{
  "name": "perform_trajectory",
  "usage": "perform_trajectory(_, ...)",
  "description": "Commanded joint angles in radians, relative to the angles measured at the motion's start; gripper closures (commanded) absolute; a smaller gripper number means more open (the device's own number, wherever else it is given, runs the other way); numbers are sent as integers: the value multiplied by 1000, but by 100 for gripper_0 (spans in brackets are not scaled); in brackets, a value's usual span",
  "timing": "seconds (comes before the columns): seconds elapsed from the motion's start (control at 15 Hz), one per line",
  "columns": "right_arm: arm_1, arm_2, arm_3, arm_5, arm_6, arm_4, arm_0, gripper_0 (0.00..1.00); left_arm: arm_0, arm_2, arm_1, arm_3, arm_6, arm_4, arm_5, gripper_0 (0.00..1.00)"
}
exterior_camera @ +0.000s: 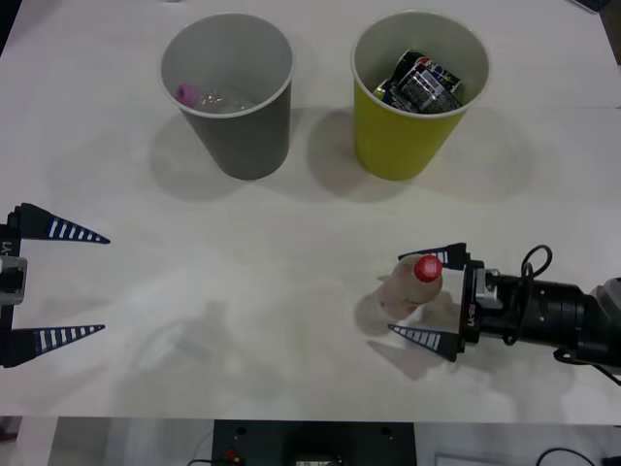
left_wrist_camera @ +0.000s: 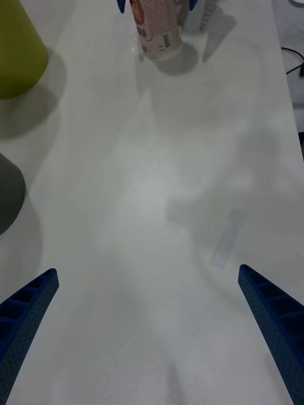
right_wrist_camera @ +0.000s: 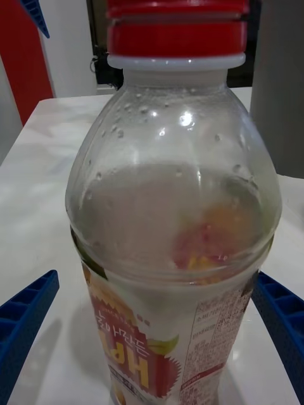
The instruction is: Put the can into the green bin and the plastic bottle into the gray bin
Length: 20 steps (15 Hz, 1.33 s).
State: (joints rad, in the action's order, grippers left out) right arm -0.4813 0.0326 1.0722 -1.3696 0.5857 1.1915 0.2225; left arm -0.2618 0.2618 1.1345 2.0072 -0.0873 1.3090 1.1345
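Plastic bottle (exterior_camera: 411,287) stands between right gripper's (exterior_camera: 431,299) fingers; contact with them not clear. Right wrist view: bottle's (right_wrist_camera: 174,209) cap top and base cut off by edges, label text only partly legible. Left wrist view: green bin (left_wrist_camera: 18,50) and gray bin (left_wrist_camera: 9,193) clipped by edge. Contents of green bin (exterior_camera: 419,83): dark crushed items, number uncertain.

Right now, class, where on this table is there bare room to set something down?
Free: the white table between the open left gripper and the plastic bottle. Crowded: the back, by the gray bin and green bin, and around the right gripper.
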Motion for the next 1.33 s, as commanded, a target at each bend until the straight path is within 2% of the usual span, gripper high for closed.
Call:
perform_trajectory(0.07,1,1,2,1,3,2,0,33,0,0,0,0,0,0,0,2)
perform_trajectory(0.13,0,3,0,1,5,2,0,75,0,0,0,0,0,0,0,2)
perform_trajectory(0.2,1,3,0,4,5,2,0,100,0,0,0,0,0,0,0,2)
perform_trajectory(0.8,1,7,20,6,-12,3,-2,100,0,0,0,0,0,0,0,2)
perform_trajectory(1.2,-5,-56,282,15,-290,229,-34,100,0,0,0,0,0,0,0,2)
perform_trajectory(1.33,-14,-59,342,30,-366,275,-38,100,0,0,0,0,0,0,0,2)
